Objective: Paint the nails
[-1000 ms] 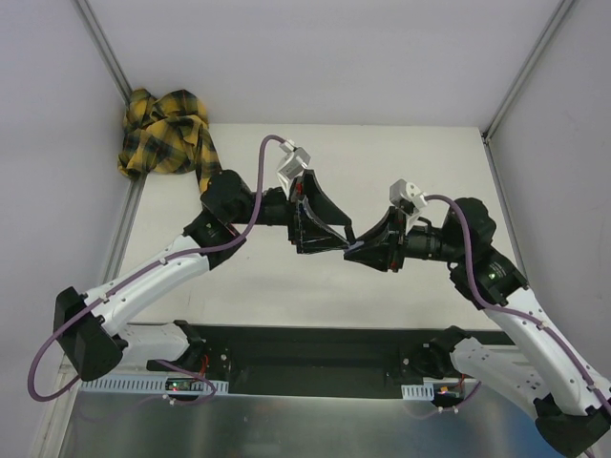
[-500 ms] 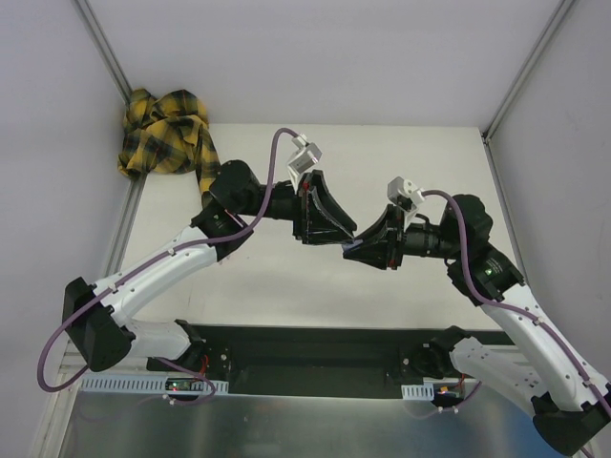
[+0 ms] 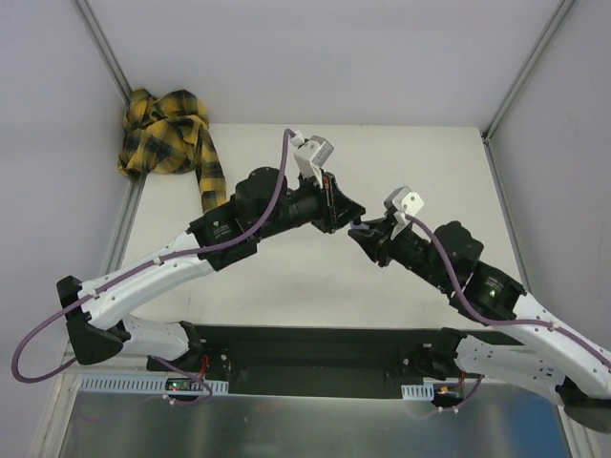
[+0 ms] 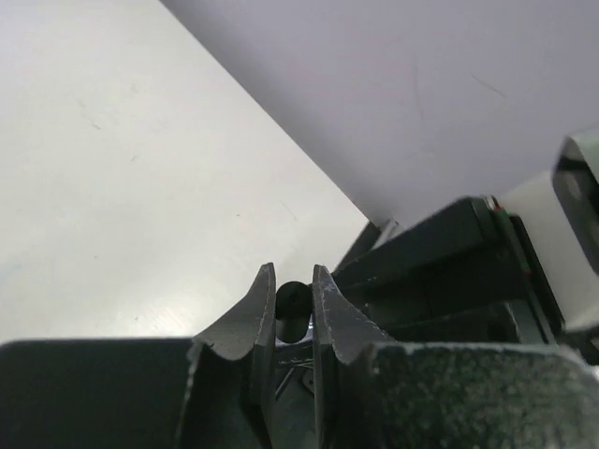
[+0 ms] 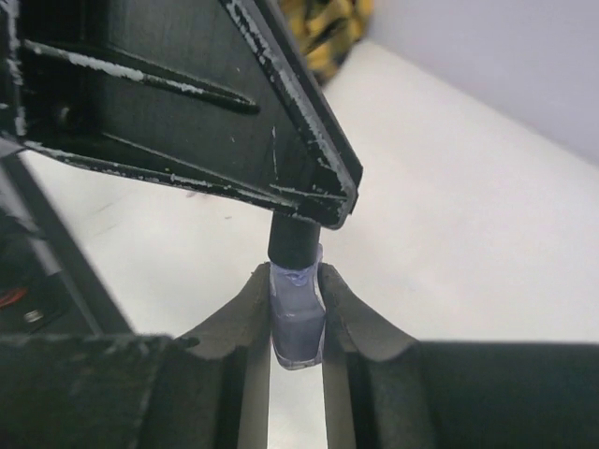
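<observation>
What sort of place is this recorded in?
Probably a lab test cell, not a salon: plain white walls on metal posts, a white table, and a left arm and right arm bolted to a rail at its near edge.

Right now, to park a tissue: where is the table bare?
Bare: the white table's far stretch beside the right wall, and the near strip before the black base rail. Crowded: centre, where left gripper and right gripper meet at the small purple bottle; the yellow-black plaid cloth fills the far-left corner.
</observation>
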Motion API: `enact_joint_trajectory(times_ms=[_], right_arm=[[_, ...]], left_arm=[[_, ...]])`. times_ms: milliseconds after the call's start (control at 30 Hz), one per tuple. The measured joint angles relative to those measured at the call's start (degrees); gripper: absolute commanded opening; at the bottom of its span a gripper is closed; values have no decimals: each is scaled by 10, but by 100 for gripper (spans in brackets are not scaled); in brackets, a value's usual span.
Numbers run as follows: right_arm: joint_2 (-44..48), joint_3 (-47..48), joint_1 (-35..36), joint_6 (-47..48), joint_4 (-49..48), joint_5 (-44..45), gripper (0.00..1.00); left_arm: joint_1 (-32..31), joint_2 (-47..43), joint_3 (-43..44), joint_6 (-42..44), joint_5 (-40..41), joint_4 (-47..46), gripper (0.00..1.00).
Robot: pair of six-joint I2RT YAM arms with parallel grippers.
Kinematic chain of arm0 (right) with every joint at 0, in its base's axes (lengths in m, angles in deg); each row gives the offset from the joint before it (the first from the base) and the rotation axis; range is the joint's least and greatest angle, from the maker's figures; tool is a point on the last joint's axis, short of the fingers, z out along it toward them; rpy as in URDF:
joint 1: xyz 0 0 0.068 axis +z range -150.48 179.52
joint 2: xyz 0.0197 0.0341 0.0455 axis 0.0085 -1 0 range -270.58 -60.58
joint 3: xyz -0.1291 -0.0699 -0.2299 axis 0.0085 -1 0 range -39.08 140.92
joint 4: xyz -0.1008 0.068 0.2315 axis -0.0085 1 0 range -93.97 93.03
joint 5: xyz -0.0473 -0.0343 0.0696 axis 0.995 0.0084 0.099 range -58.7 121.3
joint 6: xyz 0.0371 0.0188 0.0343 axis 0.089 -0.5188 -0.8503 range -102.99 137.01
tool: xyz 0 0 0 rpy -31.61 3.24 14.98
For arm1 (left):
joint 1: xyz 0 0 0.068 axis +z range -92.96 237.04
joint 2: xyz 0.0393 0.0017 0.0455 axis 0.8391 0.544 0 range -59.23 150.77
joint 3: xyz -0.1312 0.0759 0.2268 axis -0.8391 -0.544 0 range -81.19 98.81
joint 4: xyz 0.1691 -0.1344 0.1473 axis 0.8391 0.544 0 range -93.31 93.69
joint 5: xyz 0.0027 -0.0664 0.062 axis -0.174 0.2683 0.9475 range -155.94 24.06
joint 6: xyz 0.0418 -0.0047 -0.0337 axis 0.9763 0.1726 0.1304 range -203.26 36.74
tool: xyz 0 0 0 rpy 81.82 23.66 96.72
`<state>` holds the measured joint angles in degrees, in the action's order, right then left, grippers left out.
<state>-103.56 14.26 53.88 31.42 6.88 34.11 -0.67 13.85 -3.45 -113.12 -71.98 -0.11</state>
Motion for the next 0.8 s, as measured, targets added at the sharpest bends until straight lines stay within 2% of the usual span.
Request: enact_joint_trajectory(times_ms=[100, 233, 267, 300, 367, 400, 533, 667, 800], right_arm=[[-1, -3, 59, 38, -24, 124, 0], [-12, -10, 61, 75, -54, 174, 0], [-12, -15, 56, 78, -55, 172, 0], [-12, -20, 47, 81, -55, 164, 0], [-12, -24, 26, 81, -54, 131, 0], [-12, -24, 11, 79, -53, 110, 0], [-8, -23, -49, 63, -47, 13, 0], [-7, -21, -110, 32, -35, -102, 0], [-10, -14, -173, -11, -26, -247, 0]], left_arm=[[-33, 12, 39, -1, 101, 40, 0], [-38, 45, 78, -12, 158, 60, 0], [-38, 49, 79, -15, 164, 64, 10], [-38, 52, 79, -18, 169, 68, 32], [-38, 54, 79, -18, 171, 75, 55], [-37, 54, 79, -17, 171, 79, 74], [-26, 41, 71, 18, 130, 81, 97], [19, -6, 27, 31, 26, 60, 95], [105, -66, -39, 6, -104, 3, 83]])
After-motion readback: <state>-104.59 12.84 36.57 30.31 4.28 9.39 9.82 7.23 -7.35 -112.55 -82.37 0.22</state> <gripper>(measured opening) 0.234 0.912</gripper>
